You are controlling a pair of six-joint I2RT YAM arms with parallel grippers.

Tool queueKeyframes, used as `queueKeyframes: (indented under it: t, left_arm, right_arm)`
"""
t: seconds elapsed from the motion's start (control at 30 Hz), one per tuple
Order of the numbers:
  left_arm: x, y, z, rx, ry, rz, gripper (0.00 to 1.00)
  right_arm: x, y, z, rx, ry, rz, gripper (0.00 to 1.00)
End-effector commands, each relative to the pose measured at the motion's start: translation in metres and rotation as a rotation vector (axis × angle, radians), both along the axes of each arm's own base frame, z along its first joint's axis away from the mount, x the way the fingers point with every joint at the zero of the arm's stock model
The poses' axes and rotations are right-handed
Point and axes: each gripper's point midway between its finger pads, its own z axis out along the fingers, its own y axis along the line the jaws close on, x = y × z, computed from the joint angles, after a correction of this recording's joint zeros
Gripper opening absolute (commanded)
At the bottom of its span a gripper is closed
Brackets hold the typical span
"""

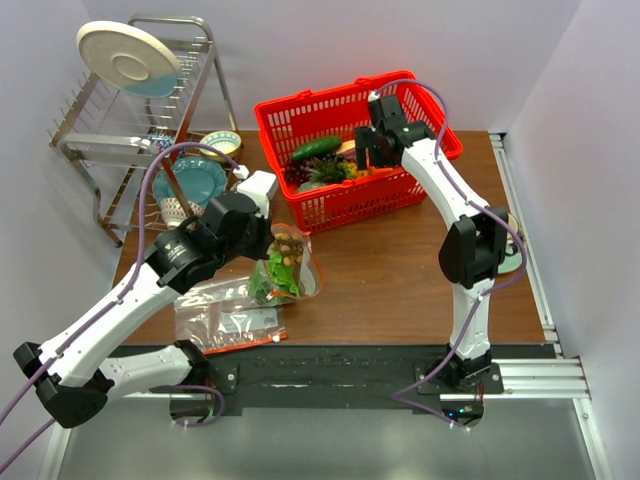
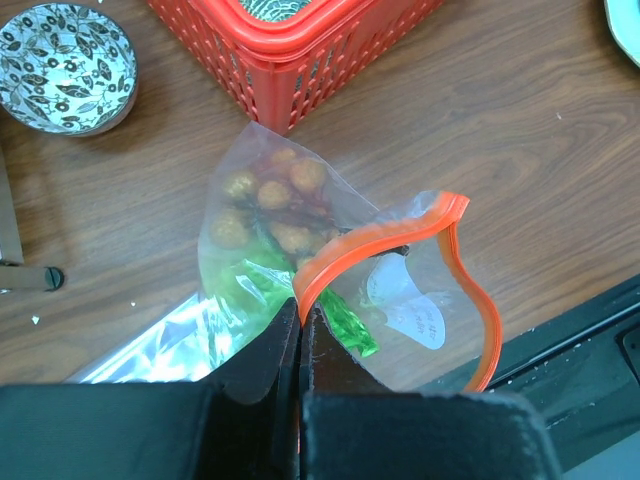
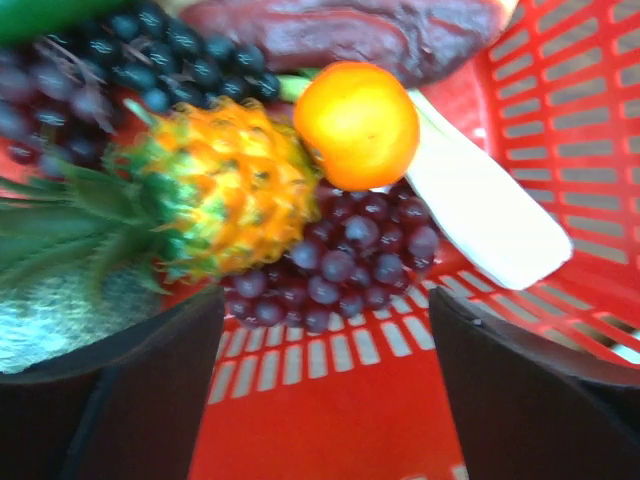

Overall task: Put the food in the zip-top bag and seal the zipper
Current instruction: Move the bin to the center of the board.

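Note:
My left gripper (image 1: 265, 238) is shut on the red-orange zipper (image 2: 372, 243) at the mouth edge of the zip-top bag (image 1: 290, 265), and holds the mouth open above the table. The fingertips (image 2: 300, 312) pinch the strip. Inside the bag are brown round nuts (image 2: 270, 195) and a bright green leafy piece (image 2: 345, 322). My right gripper (image 1: 375, 150) is open and empty (image 3: 320, 400) over the red basket (image 1: 420, 190). Below it lie the white and pale-green napa cabbage (image 3: 480, 215), purple grapes (image 3: 345, 262), a pineapple (image 3: 220, 190) and an orange (image 3: 357, 125). The dark green cucumber (image 1: 317, 148) lies in the basket's left part.
A second clear bag (image 1: 225, 315) lies flat near the table's front edge. A dish rack (image 1: 140, 120) with a pale plate (image 1: 128, 58) stands at the back left. A teal plate (image 1: 195, 180) and a patterned bowl (image 2: 65, 65) sit beside it.

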Motion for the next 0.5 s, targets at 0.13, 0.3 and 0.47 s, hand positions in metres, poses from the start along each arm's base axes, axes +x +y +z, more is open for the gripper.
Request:
queueKeyframes:
  t: [0.13,0.3,0.47]
  left_arm:
    - [0.001,-0.007,0.021,-0.086,-0.046,-0.01,0.0]
    - [0.002,-0.008,0.022,-0.073,-0.051,-0.025,0.0]
    - [0.004,-0.008,0.024,-0.058,-0.057,-0.026,0.0]
  right_arm:
    - [-0.05,-0.046,0.0,-0.206,0.167,-0.025,0.74]
    - [-0.082,-0.048,0.003,-0.192,0.168,-0.01,0.75]
    - [-0.124,-0.027,0.003,-0.181,0.201,0.083,0.75]
